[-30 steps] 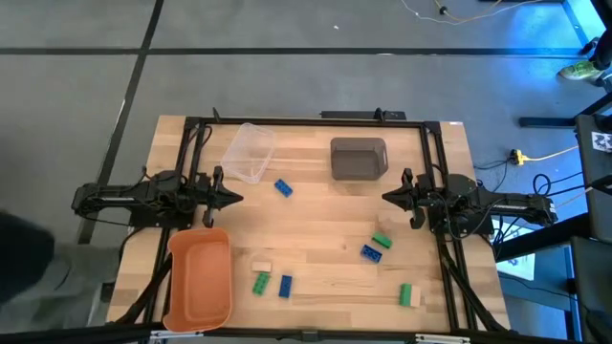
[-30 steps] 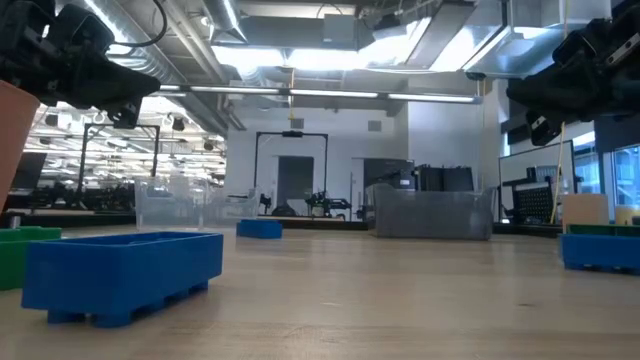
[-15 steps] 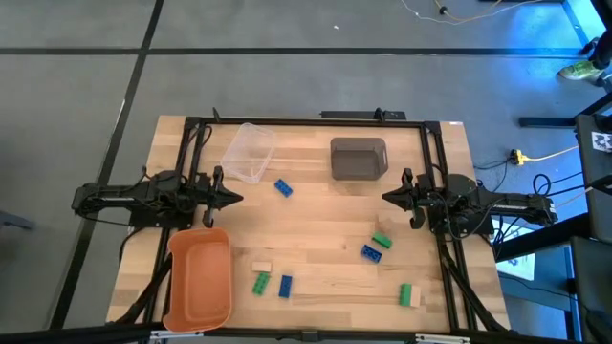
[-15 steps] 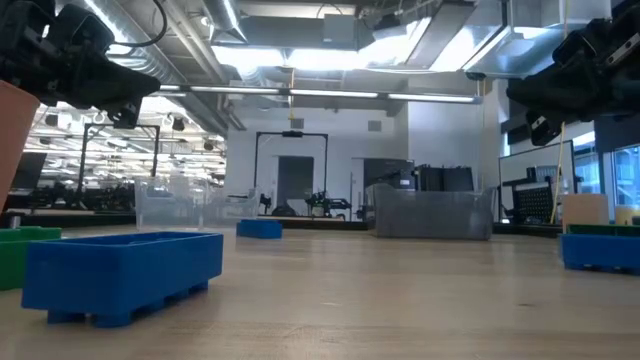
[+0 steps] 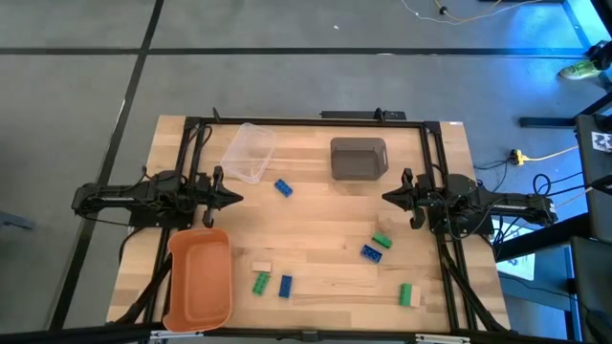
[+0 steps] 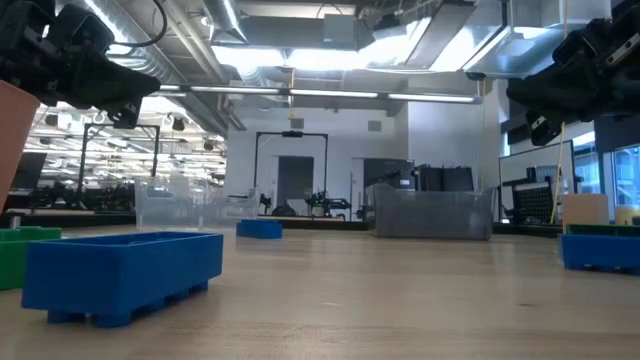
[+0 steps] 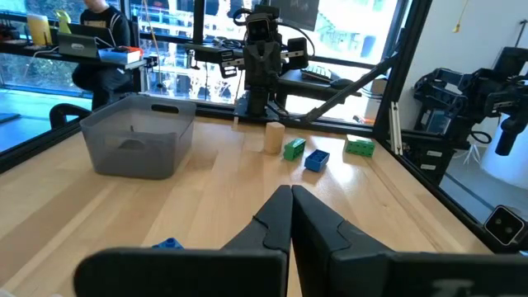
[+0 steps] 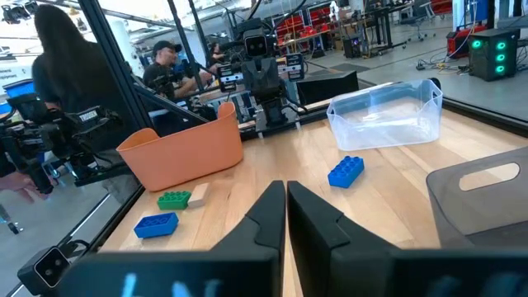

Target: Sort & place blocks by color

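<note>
Several small blocks lie flat on the wooden table. In the high view a blue block (image 5: 283, 187) sits near the middle, and a green block (image 5: 382, 241) and a blue block (image 5: 371, 253) lie to the right. A tan block (image 5: 261, 267), a green block (image 5: 260, 282) and a blue block (image 5: 285, 285) lie near the front, with a green and tan pair (image 5: 408, 294) at the front right. My left gripper (image 5: 237, 198) hovers shut at the table's left side. My right gripper (image 5: 386, 197) hovers shut at the right side. Both shut fingertips show in the wrist views: left gripper (image 7: 290, 194), right gripper (image 8: 285, 190).
A clear plastic tub (image 5: 249, 151) and a grey bin (image 5: 359, 159) stand near the far edge. An orange tray (image 5: 200, 277) stands at the front left. A black frame (image 5: 306, 121) runs around the table. People sit at desks beyond the table (image 8: 169, 70).
</note>
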`<action>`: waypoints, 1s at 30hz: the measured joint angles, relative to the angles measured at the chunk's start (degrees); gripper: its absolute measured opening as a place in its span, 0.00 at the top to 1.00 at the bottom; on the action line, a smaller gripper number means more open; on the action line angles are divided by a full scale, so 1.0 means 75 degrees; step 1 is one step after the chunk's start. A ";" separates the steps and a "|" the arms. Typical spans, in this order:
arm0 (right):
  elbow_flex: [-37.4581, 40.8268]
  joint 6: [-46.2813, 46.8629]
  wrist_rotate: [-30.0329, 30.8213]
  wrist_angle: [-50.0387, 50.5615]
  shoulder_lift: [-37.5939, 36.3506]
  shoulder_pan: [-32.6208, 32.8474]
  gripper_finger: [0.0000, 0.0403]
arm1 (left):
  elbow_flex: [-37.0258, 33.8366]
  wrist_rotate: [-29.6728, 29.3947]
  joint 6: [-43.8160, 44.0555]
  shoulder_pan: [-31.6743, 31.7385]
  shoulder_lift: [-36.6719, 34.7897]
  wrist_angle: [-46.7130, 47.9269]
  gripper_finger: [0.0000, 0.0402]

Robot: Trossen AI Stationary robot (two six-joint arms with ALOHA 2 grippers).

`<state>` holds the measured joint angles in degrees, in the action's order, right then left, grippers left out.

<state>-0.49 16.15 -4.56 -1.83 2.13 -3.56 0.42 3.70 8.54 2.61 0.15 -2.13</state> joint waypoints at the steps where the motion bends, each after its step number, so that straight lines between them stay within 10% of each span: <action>1: 0.0000 0.0004 0.0000 0.0001 0.0000 0.0000 0.95 | -0.0002 -0.0002 0.0000 0.0001 0.0000 0.0000 1.00; 25: 0.0000 -0.0071 0.0019 -0.0029 0.0000 0.0000 0.95 | -0.0002 0.0000 0.0000 0.0000 -0.0001 0.0000 1.00; 30: 0.0003 0.0785 0.0773 -0.1957 0.0006 0.0001 0.95 | -0.0002 -0.0002 0.0000 0.0001 -0.0001 0.0000 1.00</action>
<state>-0.47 22.04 1.24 -16.50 2.18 -3.55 0.40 3.68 8.54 2.61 0.14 -2.13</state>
